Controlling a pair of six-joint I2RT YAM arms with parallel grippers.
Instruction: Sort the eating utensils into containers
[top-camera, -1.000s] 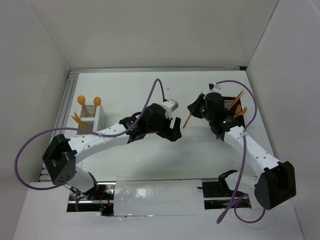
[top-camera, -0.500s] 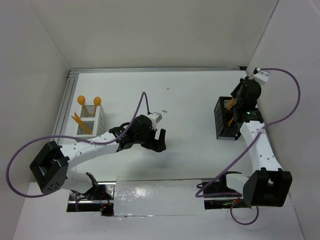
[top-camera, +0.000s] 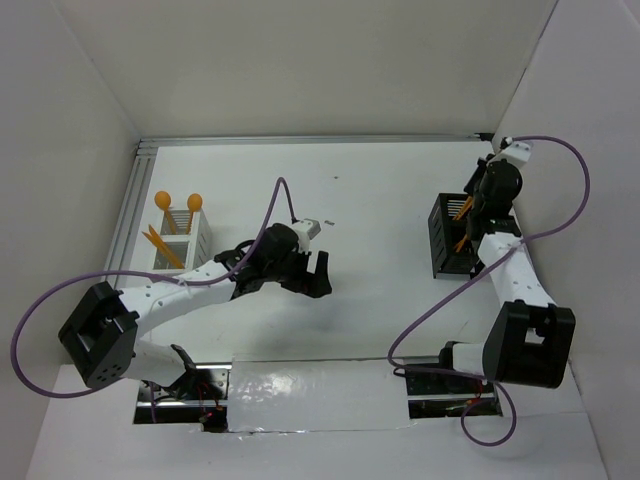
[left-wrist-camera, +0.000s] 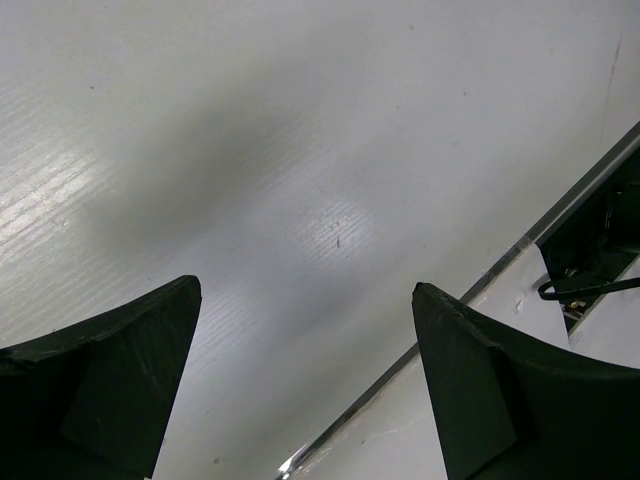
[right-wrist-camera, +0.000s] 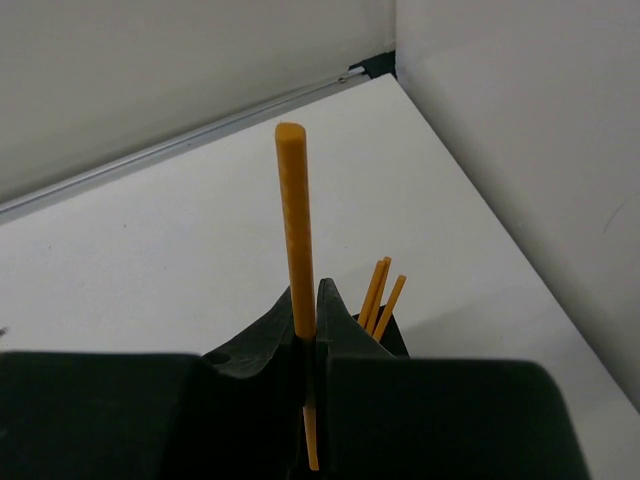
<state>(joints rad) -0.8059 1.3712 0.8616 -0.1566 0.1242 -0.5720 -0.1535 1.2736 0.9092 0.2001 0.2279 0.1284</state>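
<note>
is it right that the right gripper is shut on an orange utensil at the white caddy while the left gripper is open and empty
Not quite. The right gripper is shut on the orange utensil at the black caddy, not the white caddy, as the top external view shows. The rest holds: the left gripper is open and empty.

No readable text, labels, brands, numbers or signs on any surface in view.
</note>
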